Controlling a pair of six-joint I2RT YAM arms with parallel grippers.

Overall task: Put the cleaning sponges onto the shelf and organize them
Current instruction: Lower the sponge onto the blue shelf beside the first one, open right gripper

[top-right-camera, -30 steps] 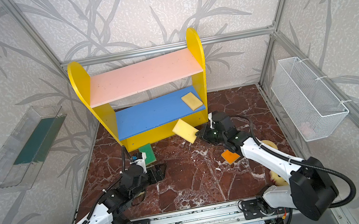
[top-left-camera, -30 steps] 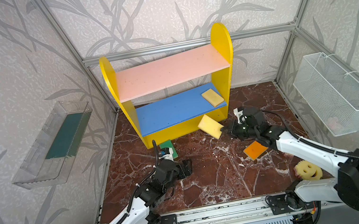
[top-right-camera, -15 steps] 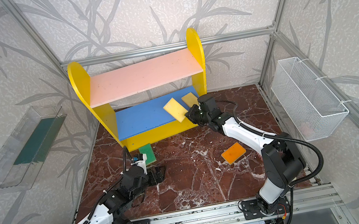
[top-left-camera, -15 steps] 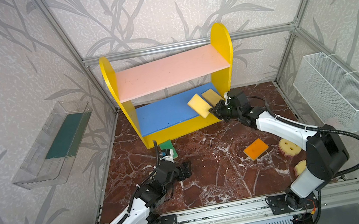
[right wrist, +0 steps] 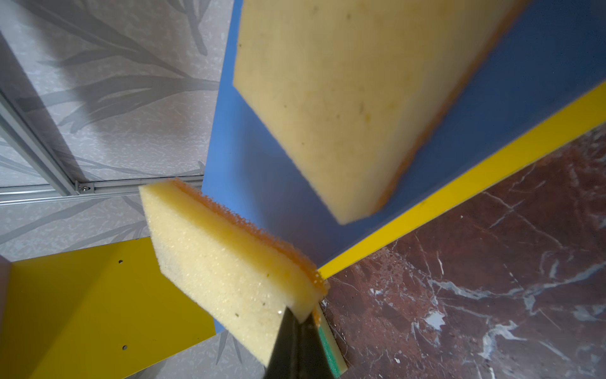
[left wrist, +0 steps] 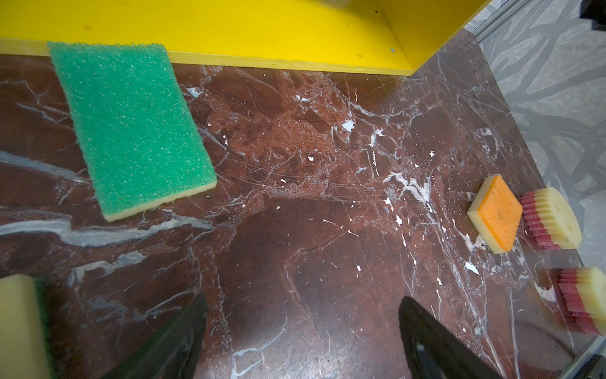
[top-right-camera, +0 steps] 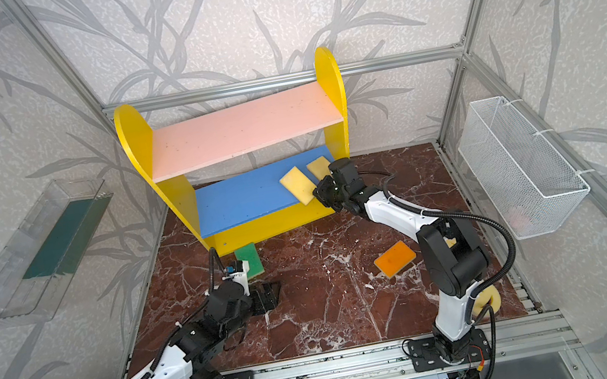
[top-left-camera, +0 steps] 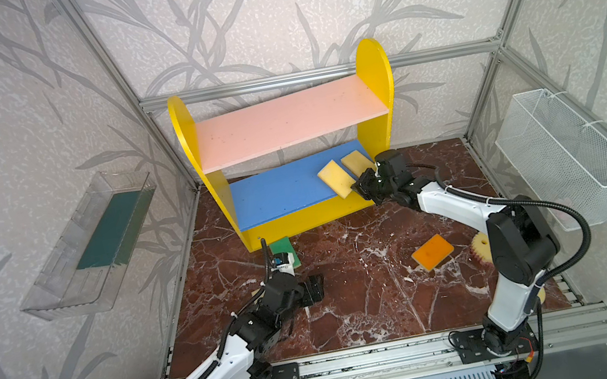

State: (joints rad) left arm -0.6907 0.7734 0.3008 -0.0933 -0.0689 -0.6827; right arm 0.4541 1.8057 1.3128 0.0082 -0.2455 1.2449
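Right tool (top-left-camera: 357, 188) is clamped on one corner of a yellow sponge (top-left-camera: 335, 178), orange face down, at the right end of the shelf's (top-left-camera: 299, 221) blue board (top-left-camera: 277, 191). The sponge sits tilted, with its near end hanging past the board's front edge. A second sponge (top-left-camera: 356, 160) lies flat just beside it, close to the side panel (top-left-camera: 378, 110).

Risks as I see them:
- Corner-only pinch on soft foam, so it can pivot or squirm out before it lies flat.
- If released here, I'd expect the overhang to tip it off the front onto the surface (top-left-camera: 356, 307). It needs to go further in first.
- Pushing it in may shove the second sponge into the panel or ride up on it. The gap looks thin.
- Foam may cling to the fingers on opening and drag back out.
- The wrist is low by the yellow base, so a sloppy retreat could bump the shelf.

Left tool (left wrist: 301, 328) is spread wide and empty over bare surface. The green sponge (left wrist: 131, 131) lies by the shelf base. Another yellow-green sponge (left wrist: 16, 328) sits just beside one finger and could get swept. The orange sponge (left wrist: 495, 213) and round sponges (left wrist: 551, 220) sit near the right arm, where an elbow swing could knock them.
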